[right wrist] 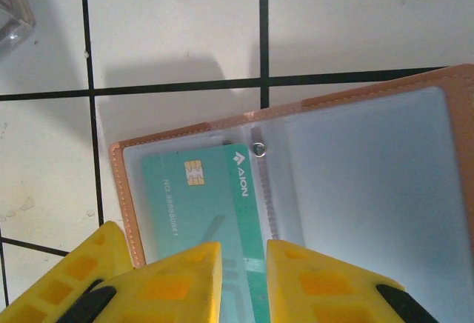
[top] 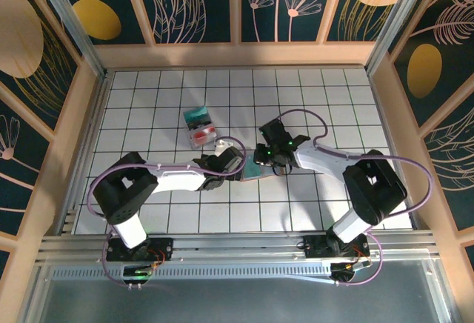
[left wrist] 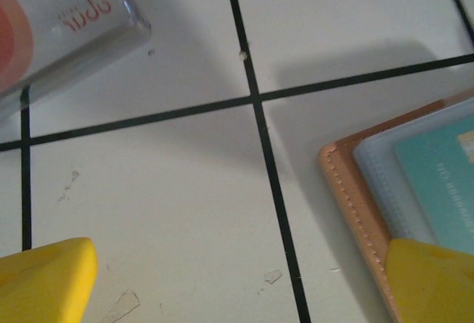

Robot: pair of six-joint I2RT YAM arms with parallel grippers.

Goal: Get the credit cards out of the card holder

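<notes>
The white tiled table [top: 148,93] carries the card holder [right wrist: 355,182] at its middle, between the two grippers. It lies open and flat with its clear sleeves up, which leaves the cards reachable. A clear box [top: 200,126] sits near, beyond the holder, and looks clear of the card's way out. The left gripper [left wrist: 241,252], jaws spread wide, has one finger over the holder's stitched corner, likely to pin it. The right gripper [right wrist: 244,264], jaws narrow, has its tips over the green card [right wrist: 196,190] (whether it truly pinches, I cannot tell). The sleeve may drag on the card.

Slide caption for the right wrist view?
Right gripper low over a teal card in the open card holder.
</notes>
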